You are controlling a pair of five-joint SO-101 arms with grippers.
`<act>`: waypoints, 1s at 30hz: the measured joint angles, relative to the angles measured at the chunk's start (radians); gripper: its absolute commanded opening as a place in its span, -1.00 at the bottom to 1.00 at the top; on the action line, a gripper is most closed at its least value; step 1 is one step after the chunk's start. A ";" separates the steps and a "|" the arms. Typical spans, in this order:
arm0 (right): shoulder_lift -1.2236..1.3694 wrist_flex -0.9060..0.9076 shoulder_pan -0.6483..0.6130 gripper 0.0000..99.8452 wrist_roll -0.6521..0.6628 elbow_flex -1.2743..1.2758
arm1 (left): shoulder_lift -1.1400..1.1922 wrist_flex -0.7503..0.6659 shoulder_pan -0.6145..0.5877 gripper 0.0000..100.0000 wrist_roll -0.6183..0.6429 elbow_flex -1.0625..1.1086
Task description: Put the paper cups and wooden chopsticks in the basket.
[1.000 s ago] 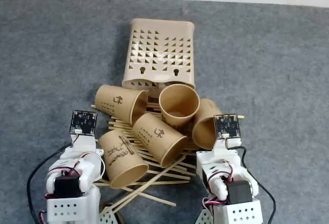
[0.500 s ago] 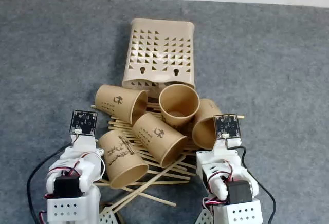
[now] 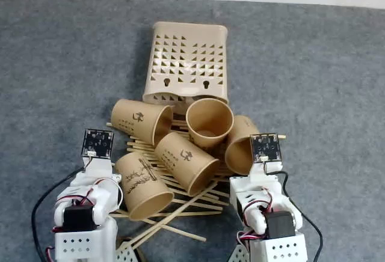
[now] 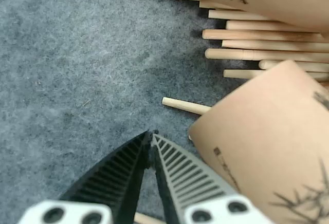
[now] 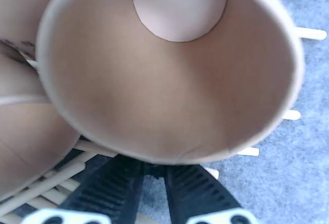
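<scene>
Several brown paper cups lie on their sides over a pile of wooden chopsticks (image 3: 180, 199); one cup (image 3: 209, 121) points its mouth upward by the beige basket (image 3: 187, 63), which lies behind them. My left gripper (image 4: 150, 137) is shut with nothing in it, just above the carpet beside a printed cup (image 4: 267, 152) and chopstick ends (image 4: 257, 41). The left arm (image 3: 90, 196) stands at the front left. My right gripper (image 5: 154, 175) is shut right below the rim of an open-mouthed cup (image 5: 169, 75), its tips hidden by that rim. The right arm (image 3: 264, 202) stands at the front right.
Grey carpet (image 3: 325, 82) covers the table, with free room on both sides of the pile and the basket. A few chopsticks (image 3: 174, 229) stick out toward the front between the two arm bases.
</scene>
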 measured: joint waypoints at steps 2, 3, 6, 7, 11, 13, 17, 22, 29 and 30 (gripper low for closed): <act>0.000 0.000 0.000 -0.98 0.000 0.000 | 0.000 0.000 0.000 -0.99 0.000 0.000; 0.000 0.000 0.000 -0.98 0.000 0.000 | 0.000 0.000 0.000 -0.99 0.000 0.000; 0.000 0.000 0.000 -0.98 0.000 0.000 | 0.000 0.000 0.000 -0.99 0.000 0.000; 0.000 0.000 0.000 -0.98 0.000 0.000 | 0.000 0.000 0.003 -0.99 0.000 0.000; 0.000 0.000 0.000 -0.98 0.000 0.000 | 0.000 0.000 0.028 -0.99 0.000 0.000; 0.000 0.000 0.000 -0.98 0.000 0.000 | 0.000 0.000 0.031 -0.99 0.000 0.000; 0.000 0.014 0.000 -0.98 0.000 0.000 | 0.000 0.000 0.060 -0.99 -0.003 0.000; 0.000 0.017 0.000 -0.98 0.000 0.000 | 0.000 0.000 0.074 -0.99 -0.006 0.000; 0.000 0.017 0.094 -0.98 0.000 0.000 | -0.009 -0.060 0.104 -0.99 -0.023 -0.014; 0.000 0.017 0.115 -0.98 0.000 0.000 | -0.008 -0.060 0.104 -0.99 -0.049 -0.014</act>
